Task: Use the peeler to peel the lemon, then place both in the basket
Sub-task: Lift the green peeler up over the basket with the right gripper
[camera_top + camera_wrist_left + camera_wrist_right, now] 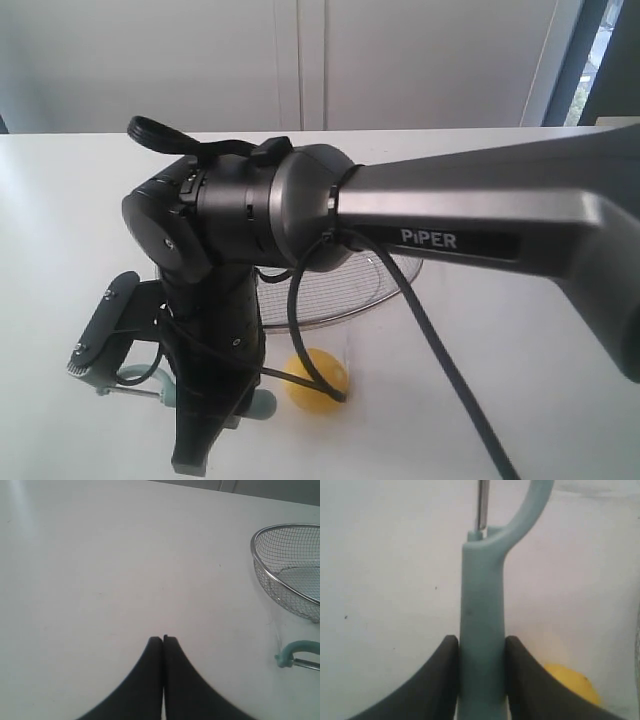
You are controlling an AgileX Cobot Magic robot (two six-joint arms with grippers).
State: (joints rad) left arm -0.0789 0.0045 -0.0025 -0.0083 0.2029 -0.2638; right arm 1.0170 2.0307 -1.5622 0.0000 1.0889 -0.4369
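The pale teal peeler [482, 605] lies low over the white table with my right gripper [481, 639] shut on its handle, one black finger on each side. In the exterior view that gripper [200, 435] points down at the front left, and the peeler's head [133, 378] sticks out to its left. The yellow lemon [320, 382] rests on the table just right of the gripper; the right wrist view shows the lemon [572, 681] beside one finger. The wire mesh basket [345, 295] stands behind the lemon. My left gripper [163, 639] is shut and holds nothing, above bare table.
The right arm's grey link [480, 215] and its black cable [440, 350] cross the exterior view and hide most of the basket. In the left wrist view the basket's rim [260, 535] and the peeler's head [295, 652] sit at one edge.
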